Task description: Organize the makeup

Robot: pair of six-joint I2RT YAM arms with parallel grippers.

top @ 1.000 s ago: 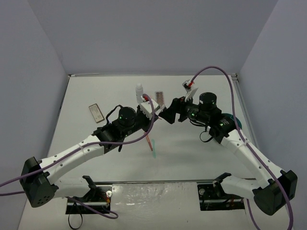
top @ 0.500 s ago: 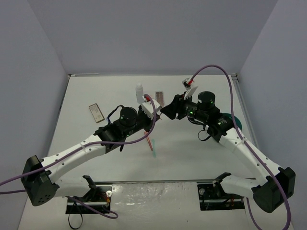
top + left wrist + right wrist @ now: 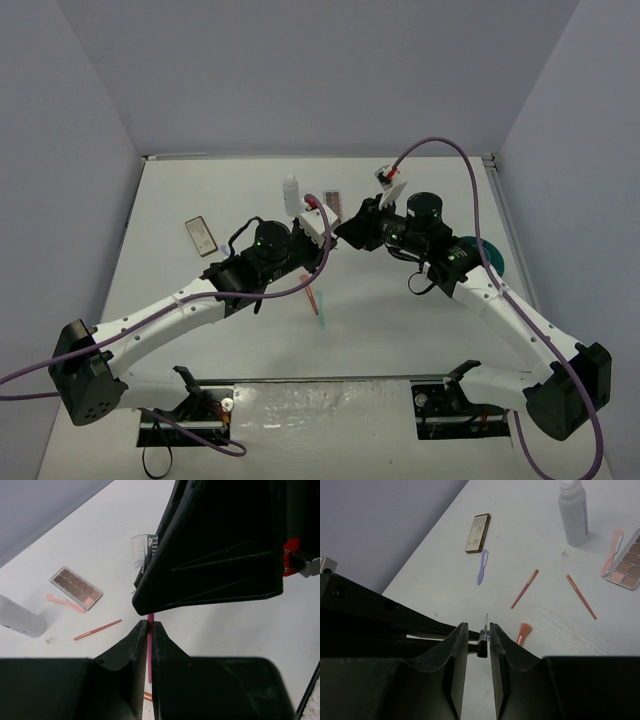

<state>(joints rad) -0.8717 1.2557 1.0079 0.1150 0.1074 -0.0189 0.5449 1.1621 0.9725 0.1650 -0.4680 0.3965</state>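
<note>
My left gripper (image 3: 322, 226) (image 3: 148, 624) is shut on a thin pink stick (image 3: 149, 640), held above the table's middle. My right gripper (image 3: 346, 232) (image 3: 477, 626) meets it tip to tip. Its jaws stand narrowly apart around the stick's black and clear end (image 3: 482, 642), with a gap on the left side. On the table are a whitish bottle (image 3: 291, 193) (image 3: 572, 512), an open brown-pink palette (image 3: 333, 203) (image 3: 76, 588), a closed palette (image 3: 202, 234) (image 3: 477, 532), a purple stick (image 3: 482, 566), two orange-brown sticks (image 3: 525, 595) and a small brush (image 3: 522, 631).
The round teal tub (image 3: 485, 252) sits at the right, partly behind my right arm. A pink spatula (image 3: 65, 602) lies beside the open palette. Pink and teal sticks (image 3: 318, 300) lie in front of the left arm. Walls close in the table's far and side edges.
My right gripper's jaws have narrowed from wide open to close around the stick's end. Both wrists have drifted slightly toward each other. The left grip on the stick is unchanged.
</note>
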